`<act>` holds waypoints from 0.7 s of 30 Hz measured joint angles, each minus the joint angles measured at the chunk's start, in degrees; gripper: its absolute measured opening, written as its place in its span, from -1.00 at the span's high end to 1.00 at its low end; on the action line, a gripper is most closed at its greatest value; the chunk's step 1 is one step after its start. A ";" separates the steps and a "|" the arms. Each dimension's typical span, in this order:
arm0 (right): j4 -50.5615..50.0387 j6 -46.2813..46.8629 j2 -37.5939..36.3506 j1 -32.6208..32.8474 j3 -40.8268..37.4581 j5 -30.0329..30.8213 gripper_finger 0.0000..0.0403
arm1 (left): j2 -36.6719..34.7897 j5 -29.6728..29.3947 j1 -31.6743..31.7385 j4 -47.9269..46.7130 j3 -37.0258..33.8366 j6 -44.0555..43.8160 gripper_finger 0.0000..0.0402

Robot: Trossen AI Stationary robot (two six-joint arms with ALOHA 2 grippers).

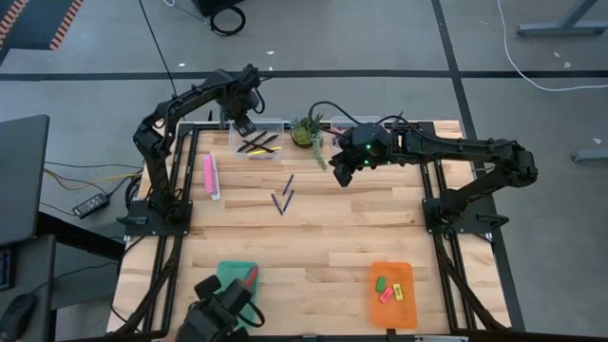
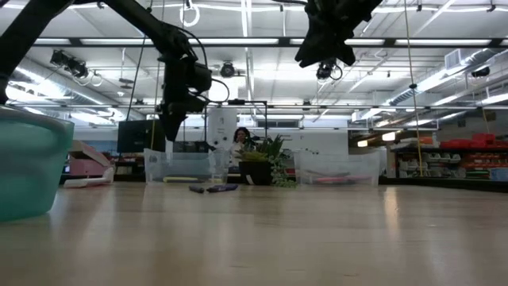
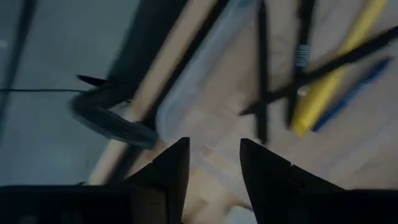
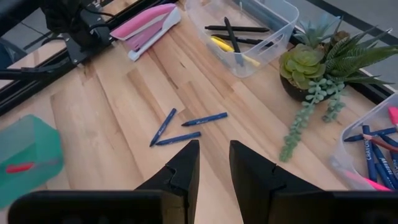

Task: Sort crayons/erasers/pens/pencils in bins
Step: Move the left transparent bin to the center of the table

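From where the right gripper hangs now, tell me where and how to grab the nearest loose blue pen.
Take the pen nearest the right gripper at mid-length, coming straight down. It lies flat on the bare table, slim, apart from the other two pens, so the open fingers should probably straddle it across its narrow width, turned square to its long axis.

Both arms are showing dark, near-black jointed links on black frame bases. A green light is glowing on the right arm's wrist housing (image 1: 365, 149), with a thin black cable looping beside it. Each tool (image 4: 213, 163) is ending in two matte black, wedge-shaped fingers (image 3: 171, 165).
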 joint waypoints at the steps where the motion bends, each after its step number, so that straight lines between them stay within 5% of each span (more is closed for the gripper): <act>1: 0.00 0.00 0.00 0.04 0.00 0.00 0.53 | 0.00 -1.23 -0.01 0.83 0.00 1.41 0.24; 7: 0.00 -0.48 0.00 0.22 0.00 -0.02 0.53 | 0.00 -5.89 0.02 10.38 0.00 9.21 0.23; 13: 0.00 0.46 0.00 0.22 0.00 0.69 0.53 | 0.18 0.87 -0.18 13.08 0.00 8.56 0.12; 21: 0.02 0.16 0.00 0.22 0.00 2.08 0.53 | 3.14 1.84 -0.52 12.04 0.00 8.50 -0.02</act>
